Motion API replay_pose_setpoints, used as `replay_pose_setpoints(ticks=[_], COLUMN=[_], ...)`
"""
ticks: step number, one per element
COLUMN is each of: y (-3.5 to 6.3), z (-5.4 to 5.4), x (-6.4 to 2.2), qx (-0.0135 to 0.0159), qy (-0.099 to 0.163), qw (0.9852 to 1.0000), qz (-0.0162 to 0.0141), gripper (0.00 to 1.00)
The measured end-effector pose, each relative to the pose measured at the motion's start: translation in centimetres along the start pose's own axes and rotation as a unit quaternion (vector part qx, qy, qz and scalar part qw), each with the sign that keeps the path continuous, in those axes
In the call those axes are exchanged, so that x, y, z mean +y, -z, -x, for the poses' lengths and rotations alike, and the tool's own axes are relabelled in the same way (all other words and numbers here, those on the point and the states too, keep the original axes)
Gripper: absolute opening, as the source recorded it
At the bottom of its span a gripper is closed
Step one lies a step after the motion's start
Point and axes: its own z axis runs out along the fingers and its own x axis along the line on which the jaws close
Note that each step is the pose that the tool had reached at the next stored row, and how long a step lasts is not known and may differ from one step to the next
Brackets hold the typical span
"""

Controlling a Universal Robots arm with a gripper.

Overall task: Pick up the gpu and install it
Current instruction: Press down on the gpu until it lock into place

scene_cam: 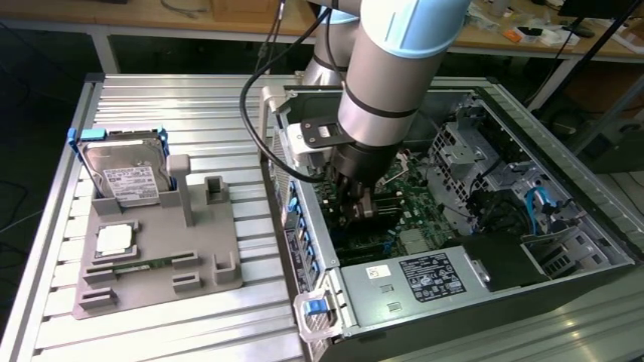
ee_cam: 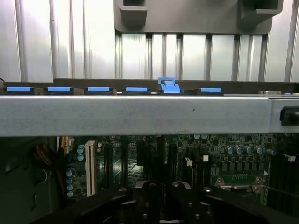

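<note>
My gripper (scene_cam: 363, 205) reaches down inside the open computer case (scene_cam: 563, 162), low over the green motherboard (scene_cam: 418, 219). In the wrist view its dark fingers (ee_cam: 145, 198) are pressed together, and my gripper (ee_cam: 160, 198) is shut. A thin dark card seen edge-on, the gpu (ee_cam: 161, 158), runs from the fingertips toward the case wall. It stands upright among the dark expansion slots. In the exterior view the gpu (scene_cam: 370, 220) shows as a dark strip just below the fingers, mostly hidden by the arm.
A grey fixture (scene_cam: 161, 249) on the ribbed metal table (scene_cam: 151, 105) holds a silver hard drive (scene_cam: 126, 177) in a blue frame and a slim green memory stick (scene_cam: 141, 264); one upright stand (scene_cam: 214, 190) is vacant. The case's grey side rail (ee_cam: 140, 115) has blue clips (ee_cam: 168, 86). A power supply (scene_cam: 433, 275) sits near the motherboard.
</note>
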Motion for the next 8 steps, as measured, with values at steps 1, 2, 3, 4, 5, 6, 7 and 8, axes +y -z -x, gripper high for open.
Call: replay_pose_setpoints(ticks=[1, 2, 3, 4, 5, 6, 7, 8], y=[0.00, 0.00, 0.01, 0.03, 0.04, 0.06, 0.07, 0.08], z=[0.0, 0.0, 0.0, 0.0, 0.0, 0.1, 0.2, 0.2], x=[0.00, 0.02, 0.15, 0.32, 0.54, 0.91, 1.26, 1.49], qx=[-0.0002, -0.0002, -0.0001, 0.0000, -0.0001, -0.0001, 0.0000, 0.0000], qy=[0.000, 0.000, 0.000, 0.000, 0.000, 0.000, 0.000, 0.000], qw=[1.0000, 1.0000, 1.0000, 1.0000, 1.0000, 1.0000, 1.0000, 1.0000], qz=[-0.0001, -0.0001, 0.0000, 0.0000, -0.0002, -0.0005, -0.0008, -0.0011], gripper=[0.11, 0.11, 0.11, 0.11, 0.11, 0.11, 0.11, 0.11])
